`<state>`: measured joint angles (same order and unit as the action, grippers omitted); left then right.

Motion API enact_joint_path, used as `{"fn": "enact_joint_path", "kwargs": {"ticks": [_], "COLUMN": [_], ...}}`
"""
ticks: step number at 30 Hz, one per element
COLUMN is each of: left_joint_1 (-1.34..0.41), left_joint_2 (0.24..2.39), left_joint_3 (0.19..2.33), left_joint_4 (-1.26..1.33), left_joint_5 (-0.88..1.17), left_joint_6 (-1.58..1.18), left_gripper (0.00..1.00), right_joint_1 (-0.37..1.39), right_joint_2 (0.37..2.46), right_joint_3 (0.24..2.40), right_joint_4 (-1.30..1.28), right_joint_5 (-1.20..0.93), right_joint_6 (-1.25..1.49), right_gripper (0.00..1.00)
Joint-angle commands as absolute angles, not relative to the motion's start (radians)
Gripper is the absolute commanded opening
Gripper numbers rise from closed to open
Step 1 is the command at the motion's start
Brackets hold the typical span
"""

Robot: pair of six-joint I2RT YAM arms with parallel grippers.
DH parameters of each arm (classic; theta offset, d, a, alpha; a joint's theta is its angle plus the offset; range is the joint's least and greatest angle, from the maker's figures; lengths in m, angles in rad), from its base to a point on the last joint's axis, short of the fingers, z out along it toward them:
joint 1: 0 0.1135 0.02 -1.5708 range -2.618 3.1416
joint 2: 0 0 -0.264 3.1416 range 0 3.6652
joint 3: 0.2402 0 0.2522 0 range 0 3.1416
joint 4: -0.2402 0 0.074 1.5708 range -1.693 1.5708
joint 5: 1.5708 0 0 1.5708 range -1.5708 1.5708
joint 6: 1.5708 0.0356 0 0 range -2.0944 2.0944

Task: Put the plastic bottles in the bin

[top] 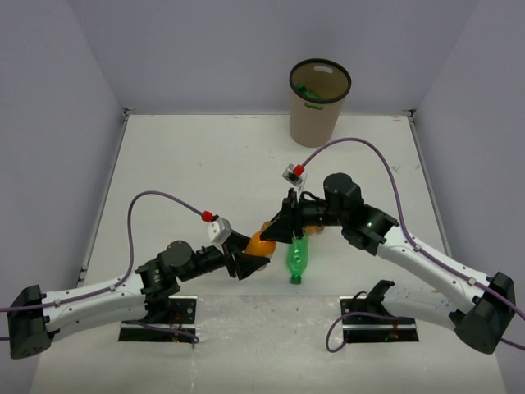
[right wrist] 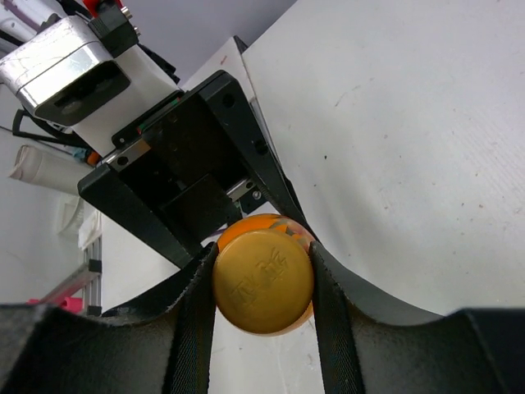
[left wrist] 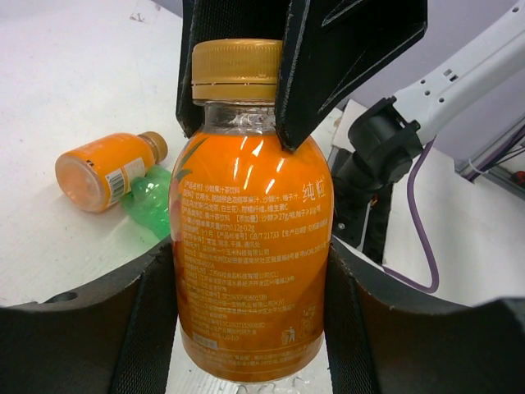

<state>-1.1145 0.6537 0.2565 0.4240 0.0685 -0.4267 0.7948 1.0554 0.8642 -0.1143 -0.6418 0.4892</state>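
Two grippers clamp the same stubby orange bottle (top: 260, 243) at the centre of the top view. The left gripper (left wrist: 250, 279) is closed around its labelled body, and the right gripper (right wrist: 261, 271) pinches its gold cap (right wrist: 262, 281) and neck. The bin (top: 313, 123) stands well apart at upper centre, with a green bottle (top: 310, 92) inside. A translucent green bottle (top: 297, 259) lies on the table (top: 189, 164) just lower right of the held one. A second orange bottle (left wrist: 102, 168) lies on its side at the left of the left wrist view. The held bottle looks empty, so it is probably light for its size. It seems stiff-walled, and its glossy label is likely to slip, so the middle of the body looks like the surest hold.
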Motion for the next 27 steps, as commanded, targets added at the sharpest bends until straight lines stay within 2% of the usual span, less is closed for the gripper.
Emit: {"fn": "enact_joint_path", "kwargs": {"ticks": [1,2,4,5,6,8,11,12,13,15,16,19,22,27], "left_joint_1": [-1.118,-1.117,-1.118,-1.118,-1.118,-1.118,-1.117,-1.117,-1.118,-1.117,-1.118,-1.118,-1.118,-1.118], "left_joint_2": [0.652,0.649,0.647,0.647,0.646,0.646,0.647,0.649,0.655,0.663,0.667,0.646,0.612,0.581], "left_joint_3": [0.262,0.264,0.270,0.279,0.285,0.304,0.411,0.441,0.475,0.583,0.619,0.724,0.775,0.756], "left_joint_4": [0.476,0.469,0.447,0.434,0.420,0.353,0.166,0.099,-0.060,-0.197,-0.318,-0.440,-0.510,-0.564], "left_joint_5": [0.061,0.057,0.025,0.008,-0.049,-0.113,-0.297,-0.402,-0.454,-0.544,-0.555,-0.519,-0.489,-0.495], "left_joint_6": [-0.391,-0.391,-0.393,-0.397,-0.403,-0.428,-0.492,-0.517,-0.570,-0.621,-0.670,-0.678,-0.646,-0.630], "left_gripper": [0.00,0.02,0.36,0.60,1.00,1.00,1.00,1.00,1.00,1.00,1.00,1.00,1.00,1.00], "right_joint_1": [0.804,0.802,0.804,0.802,0.802,0.802,0.776,0.759,0.735,0.629,0.586,0.460,0.376,0.275], "right_joint_2": [1.029,1.028,1.028,1.028,1.026,1.019,1.019,1.026,1.040,1.090,1.113,1.247,1.449,1.844], "right_joint_3": [0.899,0.899,0.897,0.896,0.896,0.894,0.957,0.985,1.018,1.118,1.150,1.303,1.509,2.042], "right_joint_4": [-0.110,-0.112,-0.117,-0.115,-0.114,-0.113,-0.147,-0.187,-0.201,-0.224,-0.225,-0.189,-0.152,-0.288], "right_joint_5": [-0.634,-0.626,-0.617,-0.606,-0.597,-0.552,-0.355,-0.231,-0.177,-0.073,0.001,0.202,0.294,0.268], "right_joint_6": [0.489,0.486,0.480,0.480,0.477,0.474,0.439,0.411,0.400,0.393,0.390,0.377,0.348,0.281], "right_gripper": [0.00,0.00,0.00,0.00,0.00,0.00,0.00,0.00,0.00,0.00,0.00,0.00,0.00,0.00]}}
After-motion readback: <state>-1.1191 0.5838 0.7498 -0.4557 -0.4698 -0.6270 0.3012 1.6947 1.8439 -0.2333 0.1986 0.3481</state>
